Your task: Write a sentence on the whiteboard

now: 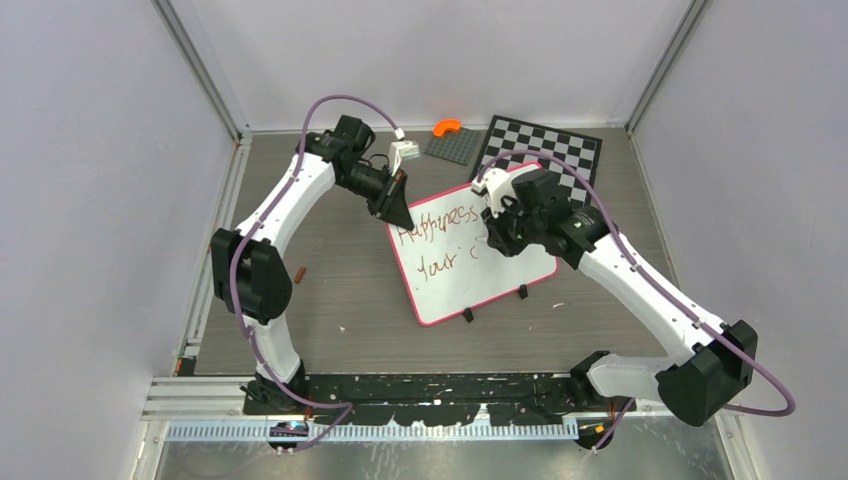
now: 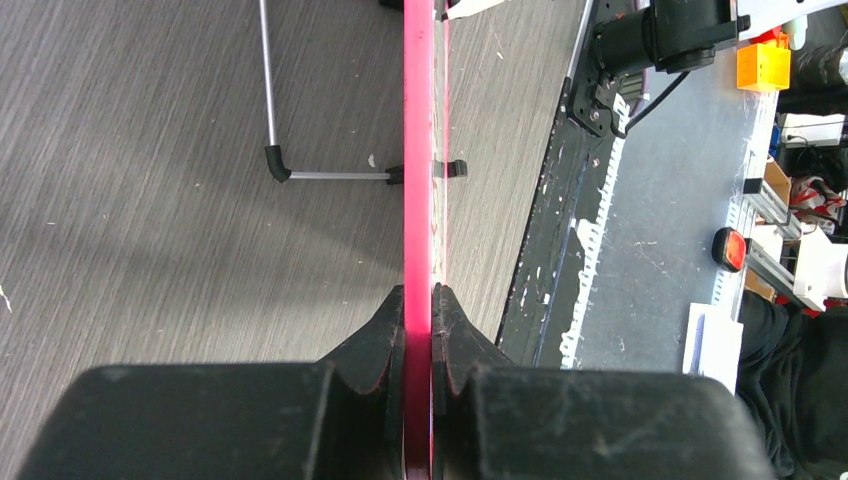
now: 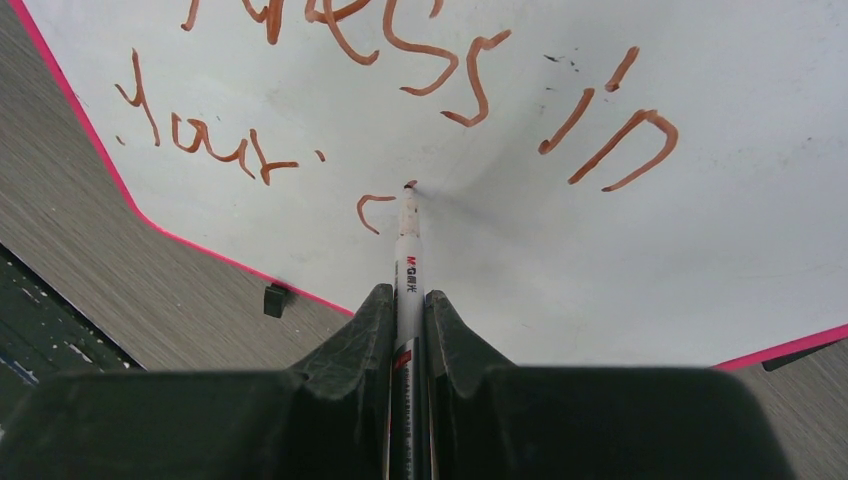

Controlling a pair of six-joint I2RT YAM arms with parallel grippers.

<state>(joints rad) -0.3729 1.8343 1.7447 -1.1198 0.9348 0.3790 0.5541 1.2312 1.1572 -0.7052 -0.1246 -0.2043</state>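
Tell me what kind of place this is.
Probably a robotics lab cell: plain white walls on aluminium posts enclose a grey wood-grain table, with two white-and-black robot arms bolted at its near edge.

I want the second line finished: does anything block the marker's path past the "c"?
Nothing visible does. The marker has its tip on the whiteboard just past the "c", and the surface beyond it is bare white.

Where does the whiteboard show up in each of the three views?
Top external: the whiteboard lies mid-table, just in front of the chessboard.
Left wrist: seen edge-on, a vertical pink line clamped in the left gripper.
Right wrist: its white face fills the upper picture, with the right gripper holding a marker tip-down on it.
Shared landmark: the pink-red frame.
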